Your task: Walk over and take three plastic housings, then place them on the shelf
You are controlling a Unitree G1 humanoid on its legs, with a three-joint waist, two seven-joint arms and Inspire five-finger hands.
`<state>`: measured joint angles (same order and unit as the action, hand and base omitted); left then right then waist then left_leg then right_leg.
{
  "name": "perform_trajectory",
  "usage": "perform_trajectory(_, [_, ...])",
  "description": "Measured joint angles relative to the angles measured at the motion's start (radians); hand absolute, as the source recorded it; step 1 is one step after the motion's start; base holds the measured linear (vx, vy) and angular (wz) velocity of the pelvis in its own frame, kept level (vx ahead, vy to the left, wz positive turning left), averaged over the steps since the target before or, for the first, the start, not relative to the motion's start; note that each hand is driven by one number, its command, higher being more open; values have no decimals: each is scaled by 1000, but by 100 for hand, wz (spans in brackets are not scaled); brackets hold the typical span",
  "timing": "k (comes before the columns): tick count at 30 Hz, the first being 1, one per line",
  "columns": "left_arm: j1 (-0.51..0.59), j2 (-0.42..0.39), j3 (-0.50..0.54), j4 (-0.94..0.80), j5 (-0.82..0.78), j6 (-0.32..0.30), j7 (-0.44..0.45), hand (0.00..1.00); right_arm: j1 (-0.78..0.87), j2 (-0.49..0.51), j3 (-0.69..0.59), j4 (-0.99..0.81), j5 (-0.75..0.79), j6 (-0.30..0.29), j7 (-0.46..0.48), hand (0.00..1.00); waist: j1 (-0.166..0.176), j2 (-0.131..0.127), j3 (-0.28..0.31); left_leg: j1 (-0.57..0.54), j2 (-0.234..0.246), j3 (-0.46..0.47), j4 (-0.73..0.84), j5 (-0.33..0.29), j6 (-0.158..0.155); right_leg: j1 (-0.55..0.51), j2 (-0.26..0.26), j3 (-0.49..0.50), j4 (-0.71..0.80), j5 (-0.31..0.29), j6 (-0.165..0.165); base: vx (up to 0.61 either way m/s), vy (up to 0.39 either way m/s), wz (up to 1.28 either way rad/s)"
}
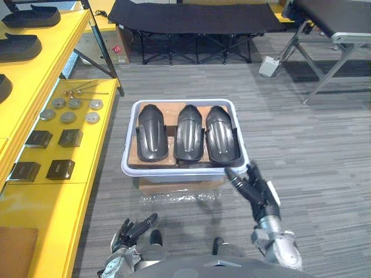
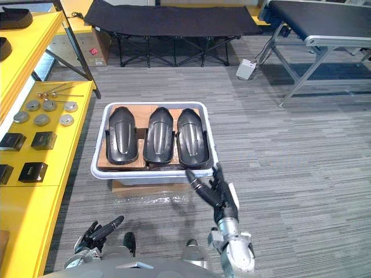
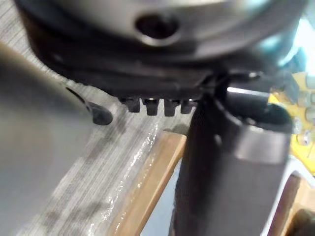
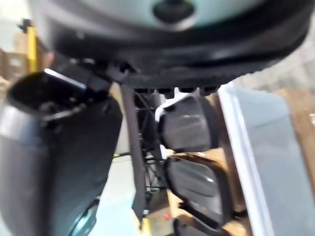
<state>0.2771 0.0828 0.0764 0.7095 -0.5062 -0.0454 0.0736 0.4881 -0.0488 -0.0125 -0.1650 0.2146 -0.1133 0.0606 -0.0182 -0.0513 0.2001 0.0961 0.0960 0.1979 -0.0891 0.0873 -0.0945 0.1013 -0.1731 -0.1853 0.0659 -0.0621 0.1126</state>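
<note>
Three black plastic housings point(image 1: 152, 134) point(image 1: 190, 133) point(image 1: 223, 134) lie side by side in a pale bin point(image 1: 174, 172) that rests on a cardboard box point(image 1: 179, 186) on the floor. My right hand point(image 1: 255, 188) is raised just short of the bin's near right corner, fingers straight and open, touching nothing. In the right wrist view the housings point(image 4: 189, 130) and the bin's rim point(image 4: 246, 162) show past the thumb point(image 4: 59, 147). My left hand point(image 1: 134, 229) hangs low near the left, in front of the box, fingers relaxed and empty.
A yellow shelf point(image 1: 35, 197) runs along the left with black blocks point(image 1: 61, 169) and metal discs point(image 1: 68, 117); its upper level holds more black housings point(image 1: 20, 46). A black folding cot point(image 1: 191, 17) and a grey table point(image 1: 336, 35) stand at the back.
</note>
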Motion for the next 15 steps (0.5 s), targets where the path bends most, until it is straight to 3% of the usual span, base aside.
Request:
perform_trajectory(3, [7,0,16,16,0,1,-13,100,-36,-54,-46,-41,49,17,1,100,-14,-5,-18,-1,3,15,0,3,-2,-9,4,6,0,2,3,-121,-4,-6])
perform_trajectory(7, [6,0,17,22,2,1,-28,100,-94,-113,-109,9,88,92,-28,100,-16,-4,-21,-6,3,32,-1,2,3,-10,4,4,-2,-2,6,-93,14,4])
perform_trajectory(12, [1,6,13,14,22,1,-43,100,-341,-154,-142,327,64,142,-151,100,-6,-7,-16,-48,1,24,0,13,15,-24,-1,-23,-19,9,24,-19,12,14])
perform_trajectory(15, [-31,16,-1,-6,47,2,-49,100,-522,-172,-196,485,57,149,-264,100,31,-13,22,-108,7,3,3,48,19,-64,1,-48,-21,48,17,-5,0,24])
